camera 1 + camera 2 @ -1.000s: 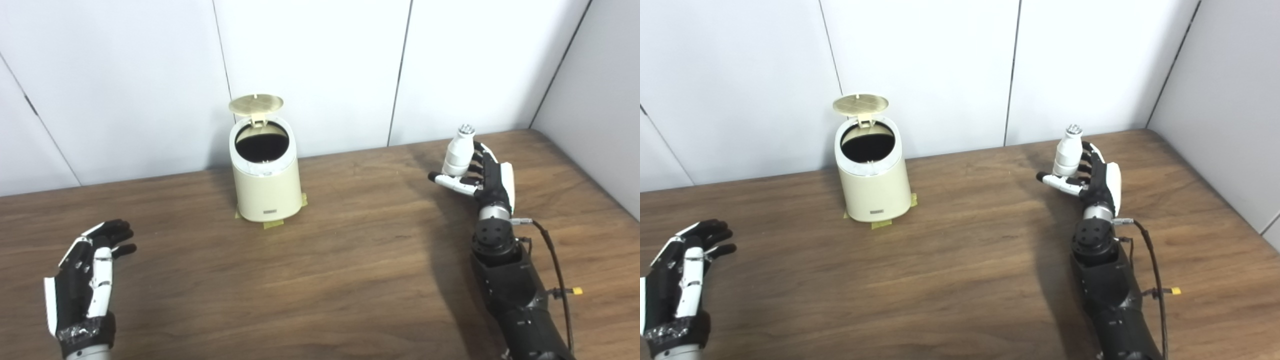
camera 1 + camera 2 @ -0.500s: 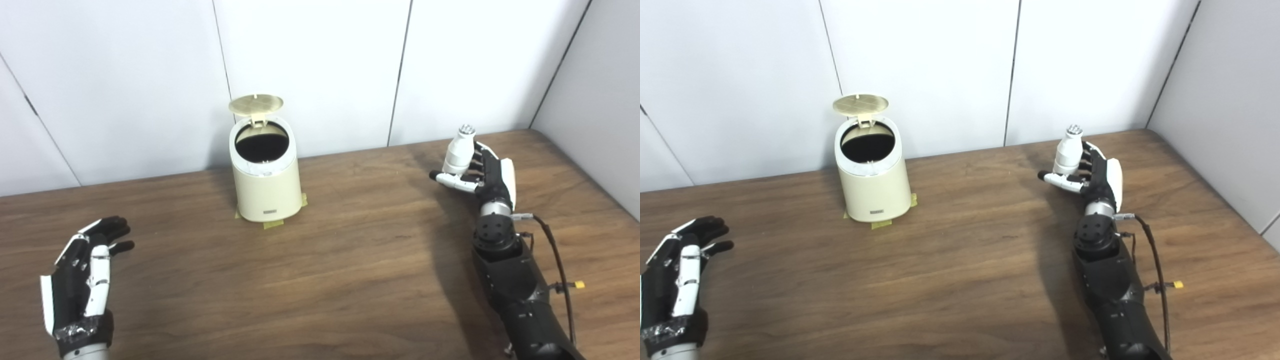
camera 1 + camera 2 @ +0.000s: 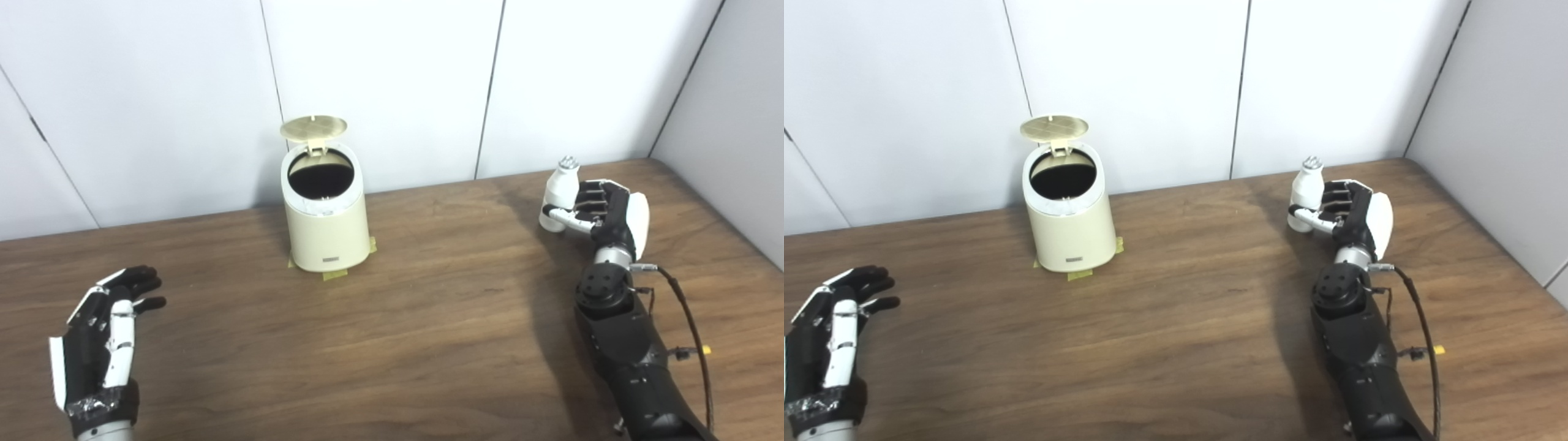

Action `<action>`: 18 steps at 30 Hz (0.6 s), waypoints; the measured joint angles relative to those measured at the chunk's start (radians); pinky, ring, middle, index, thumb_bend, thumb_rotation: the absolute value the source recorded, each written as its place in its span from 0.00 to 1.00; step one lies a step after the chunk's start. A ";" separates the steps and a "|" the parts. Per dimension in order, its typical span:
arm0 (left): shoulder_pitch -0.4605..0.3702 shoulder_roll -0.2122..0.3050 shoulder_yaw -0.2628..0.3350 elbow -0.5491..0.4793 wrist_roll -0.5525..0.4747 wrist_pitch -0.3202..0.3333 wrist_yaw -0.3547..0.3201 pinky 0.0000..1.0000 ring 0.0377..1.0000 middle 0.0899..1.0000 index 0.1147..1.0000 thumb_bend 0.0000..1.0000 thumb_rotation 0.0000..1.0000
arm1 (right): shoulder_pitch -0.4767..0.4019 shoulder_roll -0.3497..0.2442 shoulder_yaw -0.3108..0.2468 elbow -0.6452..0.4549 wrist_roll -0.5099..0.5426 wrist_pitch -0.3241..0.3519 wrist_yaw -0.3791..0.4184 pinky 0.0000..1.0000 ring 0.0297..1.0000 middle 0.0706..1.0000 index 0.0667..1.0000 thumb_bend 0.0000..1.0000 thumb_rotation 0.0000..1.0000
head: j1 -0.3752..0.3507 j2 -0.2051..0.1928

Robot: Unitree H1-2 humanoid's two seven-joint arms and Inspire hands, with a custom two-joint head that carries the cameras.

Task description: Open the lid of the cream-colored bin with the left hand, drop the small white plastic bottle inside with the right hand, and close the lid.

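Two hands over a wooden table (image 3: pixel 429 343), and only one of them has anything in it. Over on the right side, the right hand (image 3: pixel 603 211) is wrapped around the bottle (image 3: pixel 558 191), thumb across the front low down and fingers (image 3: pixel 589 197) curled behind it. That bottle is upright, small and white with a ridged cap on top, and its base looks like it's right at the tabletop, though I can't tell if it's actually touching. It sits near the back right corner, well apart from the bin (image 3: pixel 324 214). Said bin is cream-colored and stands toward the back of the table, a bit left of the middle, close to the white wall panels. Its lid (image 3: pixel 313 127) is flipped up on the rear hinge so the dark inside is wide open to see. Bits of yellowish tape (image 3: pixel 335 275) stick out from under its base on the wood. Down at the near left corner the left hand (image 3: pixel 101 334) hangs palm-in with its fingers curled loosely, gripping nothing, well apart from the bin. A black cable (image 3: pixel 689 324) loops along the right forearm.
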 measured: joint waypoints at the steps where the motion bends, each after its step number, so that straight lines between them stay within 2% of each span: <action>1: 0.000 0.000 0.000 0.000 0.000 0.000 0.000 0.60 0.68 0.66 0.62 0.17 0.55 | 0.000 0.000 0.000 0.000 0.000 0.000 0.000 0.43 0.49 0.48 0.43 0.52 0.00 | 0.000 0.000; 5: 0.000 0.000 0.000 0.000 -0.003 0.000 0.000 0.61 0.68 0.66 0.61 0.16 0.51 | 0.000 0.000 0.000 -0.001 0.000 0.001 0.000 0.45 0.50 0.48 0.43 0.52 0.00 | 0.000 0.000; 10: 0.000 0.000 -0.003 0.000 -0.003 0.000 -0.002 0.62 0.68 0.66 0.62 0.15 0.52 | 0.000 0.000 0.000 -0.001 0.000 0.000 0.000 0.43 0.49 0.48 0.43 0.52 0.00 | -0.003 -0.002; 18: 0.000 0.000 -0.004 0.000 -0.003 0.000 -0.001 0.61 0.68 0.65 0.61 0.17 0.52 | 0.006 0.000 0.004 -0.011 0.000 -0.003 0.004 0.47 0.53 0.50 0.42 0.52 0.00 | -0.002 0.002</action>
